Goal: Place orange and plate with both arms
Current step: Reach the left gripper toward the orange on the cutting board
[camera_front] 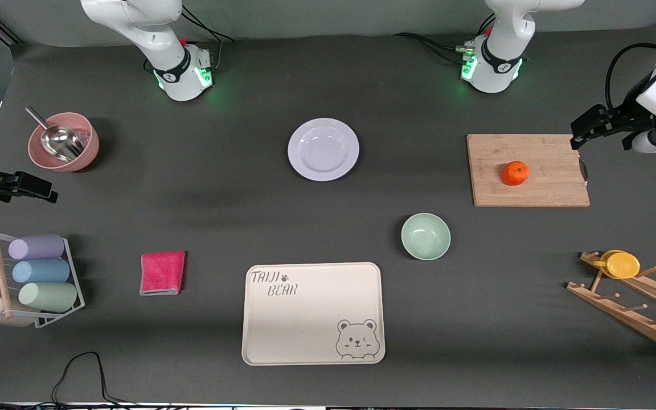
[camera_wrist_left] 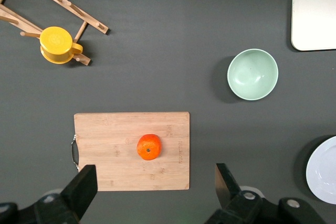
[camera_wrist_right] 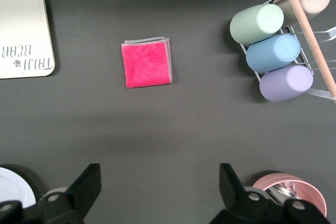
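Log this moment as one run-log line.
orange: on cutting board | plate: on table, empty | left gripper: open, above board | right gripper: open, waiting

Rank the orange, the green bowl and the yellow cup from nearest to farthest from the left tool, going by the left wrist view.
Left tool, open, high over the cutting board's edge.
1. Orange: on the cutting board, right under the tool.
2. Green bowl: on the table, toward the tray.
3. Yellow cup: on the wooden rack.

Plate (camera_wrist_left: pixel 324 171) cut by picture's edge (tray (camera_wrist_left: pixel 315 19) too).
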Controlling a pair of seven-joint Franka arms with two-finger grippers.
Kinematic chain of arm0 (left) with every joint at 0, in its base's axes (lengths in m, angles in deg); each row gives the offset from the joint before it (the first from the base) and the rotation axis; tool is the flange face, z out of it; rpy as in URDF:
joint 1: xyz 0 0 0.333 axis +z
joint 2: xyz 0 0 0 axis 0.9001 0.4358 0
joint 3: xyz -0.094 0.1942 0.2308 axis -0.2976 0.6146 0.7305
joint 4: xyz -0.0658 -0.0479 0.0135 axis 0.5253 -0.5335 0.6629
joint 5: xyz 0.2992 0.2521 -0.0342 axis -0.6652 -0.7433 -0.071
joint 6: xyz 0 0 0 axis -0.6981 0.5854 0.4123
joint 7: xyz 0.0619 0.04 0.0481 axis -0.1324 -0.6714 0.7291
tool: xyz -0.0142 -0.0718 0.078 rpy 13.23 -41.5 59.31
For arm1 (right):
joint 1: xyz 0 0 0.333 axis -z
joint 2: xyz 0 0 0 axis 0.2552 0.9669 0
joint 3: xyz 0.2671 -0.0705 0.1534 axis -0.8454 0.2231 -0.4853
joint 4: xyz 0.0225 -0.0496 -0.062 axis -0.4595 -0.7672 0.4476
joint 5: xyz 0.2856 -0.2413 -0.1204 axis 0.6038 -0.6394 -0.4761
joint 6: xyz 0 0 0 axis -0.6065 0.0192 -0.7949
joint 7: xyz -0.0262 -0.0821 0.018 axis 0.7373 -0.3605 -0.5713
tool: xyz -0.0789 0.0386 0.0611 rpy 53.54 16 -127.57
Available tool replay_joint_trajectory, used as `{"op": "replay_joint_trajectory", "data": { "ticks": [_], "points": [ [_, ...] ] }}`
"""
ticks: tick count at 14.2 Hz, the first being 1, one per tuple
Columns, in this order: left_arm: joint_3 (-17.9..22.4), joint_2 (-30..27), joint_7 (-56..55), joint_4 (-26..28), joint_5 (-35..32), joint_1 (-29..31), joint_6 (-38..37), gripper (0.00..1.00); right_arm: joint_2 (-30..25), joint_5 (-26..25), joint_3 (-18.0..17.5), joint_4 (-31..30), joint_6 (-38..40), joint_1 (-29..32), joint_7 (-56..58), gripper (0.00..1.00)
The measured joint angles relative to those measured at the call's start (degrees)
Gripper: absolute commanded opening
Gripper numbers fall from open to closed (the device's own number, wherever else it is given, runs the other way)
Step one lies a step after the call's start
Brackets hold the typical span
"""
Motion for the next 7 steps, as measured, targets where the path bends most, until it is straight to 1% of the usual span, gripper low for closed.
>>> {"op": "replay_joint_trajectory", "data": {
  "ticks": [7],
  "points": [
    [0.4, 0.2, 0.0, 0.1, 0.0, 0.0, 0.0, 1.00, 0.0, 0.0, 0.0, 0.0, 0.2, 0.0, 0.0, 1.00]
  ]
}}
